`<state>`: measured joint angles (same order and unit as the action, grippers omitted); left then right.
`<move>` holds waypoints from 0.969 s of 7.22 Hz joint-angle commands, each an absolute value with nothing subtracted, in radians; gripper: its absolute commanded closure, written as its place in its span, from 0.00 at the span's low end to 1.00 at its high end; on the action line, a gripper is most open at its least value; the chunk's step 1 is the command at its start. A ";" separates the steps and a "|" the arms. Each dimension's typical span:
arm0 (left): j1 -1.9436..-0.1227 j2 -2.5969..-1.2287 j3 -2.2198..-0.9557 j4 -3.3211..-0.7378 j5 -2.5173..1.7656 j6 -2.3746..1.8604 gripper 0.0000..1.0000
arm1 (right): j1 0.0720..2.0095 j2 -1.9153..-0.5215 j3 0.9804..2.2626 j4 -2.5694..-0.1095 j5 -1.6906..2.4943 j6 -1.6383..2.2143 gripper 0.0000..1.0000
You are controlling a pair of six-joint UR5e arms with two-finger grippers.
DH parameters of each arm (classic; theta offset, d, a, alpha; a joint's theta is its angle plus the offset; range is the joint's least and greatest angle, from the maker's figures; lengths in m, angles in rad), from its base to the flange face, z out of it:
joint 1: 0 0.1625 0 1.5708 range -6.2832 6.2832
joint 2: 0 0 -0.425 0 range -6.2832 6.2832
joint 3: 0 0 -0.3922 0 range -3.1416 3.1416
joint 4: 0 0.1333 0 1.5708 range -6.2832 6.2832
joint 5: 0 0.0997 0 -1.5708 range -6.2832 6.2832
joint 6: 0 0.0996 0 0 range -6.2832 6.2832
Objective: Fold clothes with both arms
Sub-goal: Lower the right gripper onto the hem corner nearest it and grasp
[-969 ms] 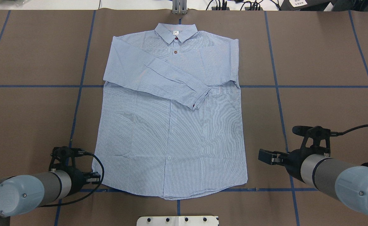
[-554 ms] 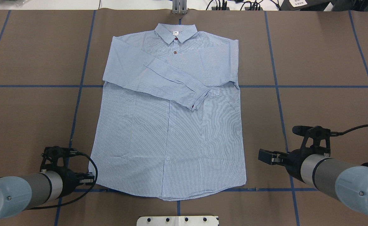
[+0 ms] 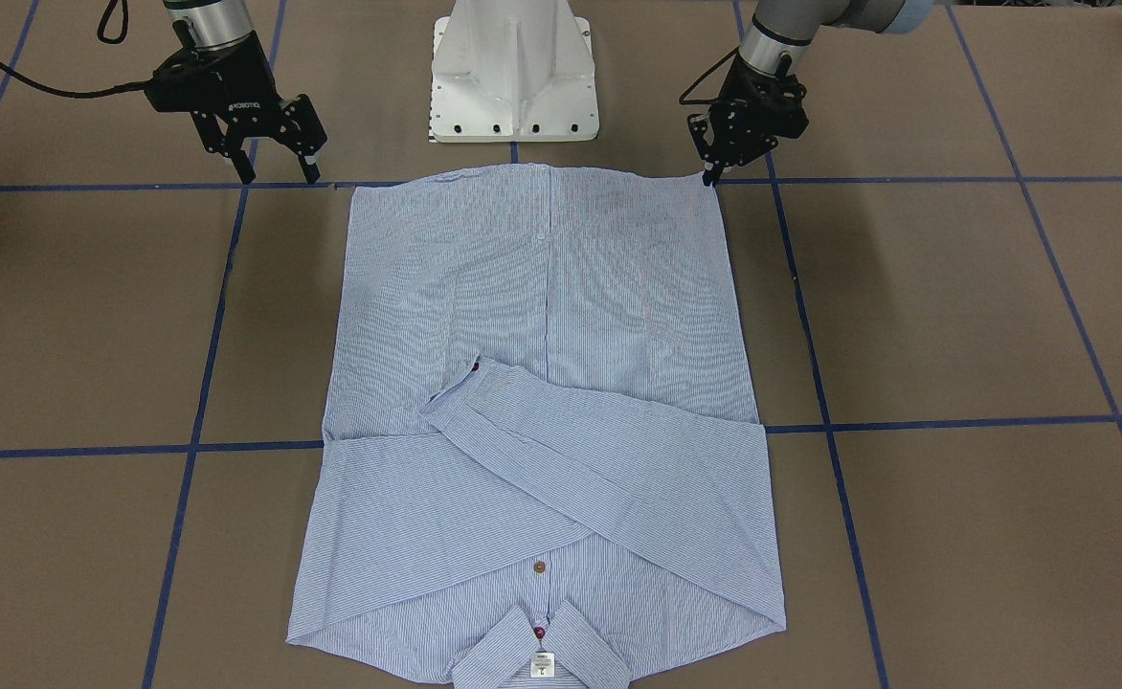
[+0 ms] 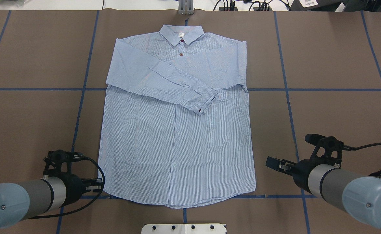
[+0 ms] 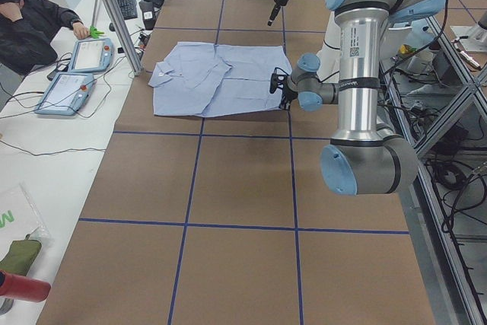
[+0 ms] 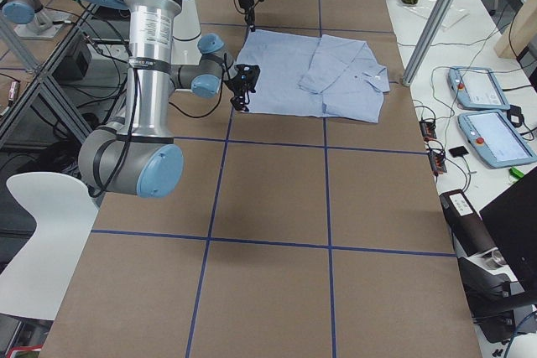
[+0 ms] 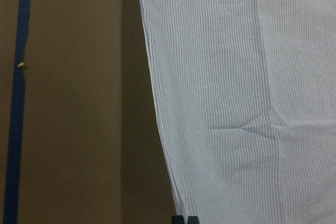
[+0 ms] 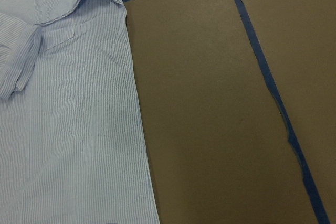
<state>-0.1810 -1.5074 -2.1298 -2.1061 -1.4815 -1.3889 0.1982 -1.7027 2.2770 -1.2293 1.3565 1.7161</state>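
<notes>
The light blue striped shirt (image 4: 177, 130) lies flat, front up, collar far from me, both sleeves folded across the chest. It also shows in the front-facing view (image 3: 542, 383). My left gripper (image 4: 100, 186) is at the hem's near left corner, fingers together on the cloth (image 3: 711, 175). The left wrist view shows the shirt's side edge (image 7: 157, 103) and the shut fingertips (image 7: 185, 219) at its bottom. My right gripper (image 3: 277, 170) is open and empty, just off the hem's right corner (image 4: 270, 162). The right wrist view shows the shirt's right edge (image 8: 79, 129).
The white pedestal base (image 3: 513, 77) stands right behind the hem. Blue tape lines (image 4: 80, 107) grid the brown table. A metal post (image 4: 185, 8) stands at the far edge. An operator (image 5: 34, 17) and tablets (image 5: 91, 55) are beyond the collar end.
My left gripper moved left, pulling the hem's left corner outward, then came back right with it. My right gripper shifted slightly nearer the robot and stayed open.
</notes>
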 commanded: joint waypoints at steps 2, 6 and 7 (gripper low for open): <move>-0.181 -1.519 -2.131 -2.108 -1.480 -1.388 1.00 | 0.095 -1.478 2.264 -1.546 1.275 1.923 0.11; -0.181 -1.520 -2.137 -2.109 -1.486 -1.390 1.00 | 0.023 -1.417 2.186 -1.582 1.198 1.988 0.16; -0.181 -1.520 -2.137 -2.111 -1.488 -1.405 1.00 | 0.020 -1.420 2.175 -1.582 1.172 1.988 0.18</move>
